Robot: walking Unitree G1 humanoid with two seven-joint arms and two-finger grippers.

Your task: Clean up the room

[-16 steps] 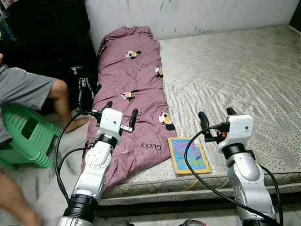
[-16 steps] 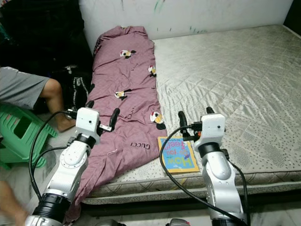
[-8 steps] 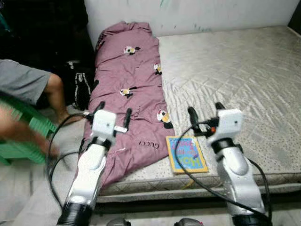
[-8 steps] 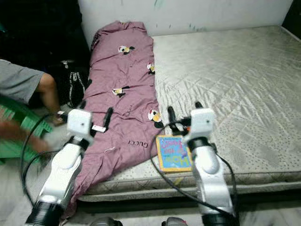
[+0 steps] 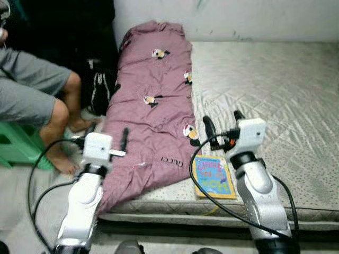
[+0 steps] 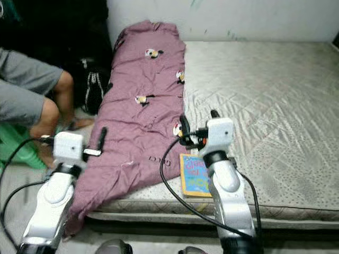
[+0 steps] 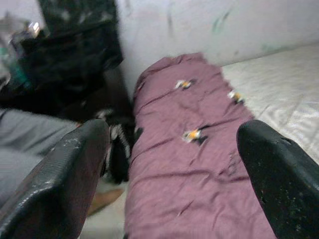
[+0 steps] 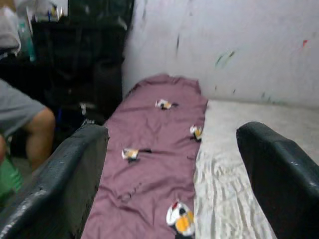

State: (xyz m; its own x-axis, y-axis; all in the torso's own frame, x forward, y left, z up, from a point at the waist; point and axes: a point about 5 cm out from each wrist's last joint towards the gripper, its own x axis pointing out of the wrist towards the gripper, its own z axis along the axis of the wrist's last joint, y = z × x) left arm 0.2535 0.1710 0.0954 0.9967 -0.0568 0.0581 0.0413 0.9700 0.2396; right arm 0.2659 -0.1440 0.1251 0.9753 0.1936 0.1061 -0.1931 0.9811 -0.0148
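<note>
A long purple blanket with small cartoon prints lies along the left side of a bare grey mattress, and its lower edge hangs over the bed's side. A colourful children's book lies flat near the mattress's front edge, just right of the blanket. My left gripper is open and raised at the blanket's lower left edge, holding nothing. My right gripper is open above the book's far end, also holding nothing. In the wrist views each gripper's fingers stand wide apart, with the blanket ahead.
A person in grey shorts sits on a green stool at the left, with a bare foot on the floor close to my left arm. A black bag leans beside the bed. A white wall backs the mattress.
The whole picture has shifted, so the camera moved. My left gripper now sits at the blanket's left edge instead of over it. The person's legs are nearer. Both grippers stay open.
</note>
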